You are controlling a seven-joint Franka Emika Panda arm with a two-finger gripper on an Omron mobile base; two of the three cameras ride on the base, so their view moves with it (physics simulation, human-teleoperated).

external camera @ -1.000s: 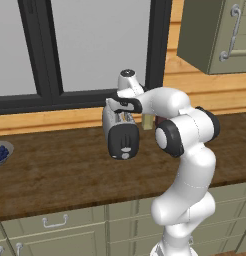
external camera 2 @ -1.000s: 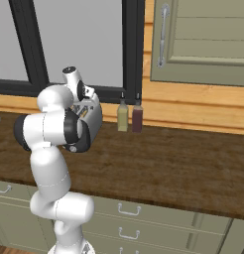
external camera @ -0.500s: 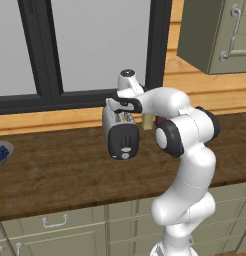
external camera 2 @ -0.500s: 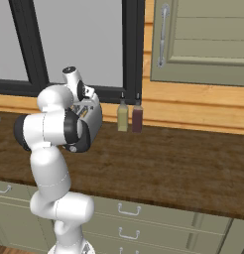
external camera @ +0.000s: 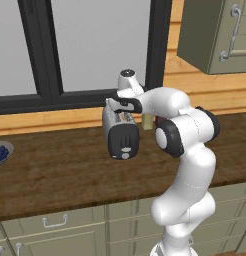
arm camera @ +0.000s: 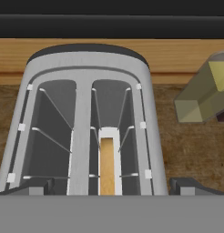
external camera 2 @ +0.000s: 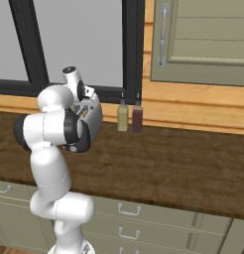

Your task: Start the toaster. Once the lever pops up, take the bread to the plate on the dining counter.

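My pincer (arm camera: 107,185) hangs directly over the toaster (external camera: 121,134), jaws spread as wide as they go and gripping nothing; its two dark tips (arm camera: 33,186) stand on either side of the toaster's near end, well outside the slots. Held against the pictures from the last second, nothing has changed: my arm is in the same pose above the toaster, the jaws are just as wide, and the toaster, the two bottles (external camera 2: 123,116) by the wall and the bowl of berries (external camera: 1,153) at the far left of the counter (external camera: 60,175) sit where they were. I take that stillness to mean I am either waiting on the toasting or poised to go down, not mid-move. Looking down along the pincer, the bread (arm camera: 107,166) stands on edge in the right-hand slot, a thin tan strip between the wires, its top showing below the slot's rim. Whether the lever on the black end panel is down or has popped up I cannot make out. If it is up, my next job is to narrow the jaws around that slice and lift it straight out.
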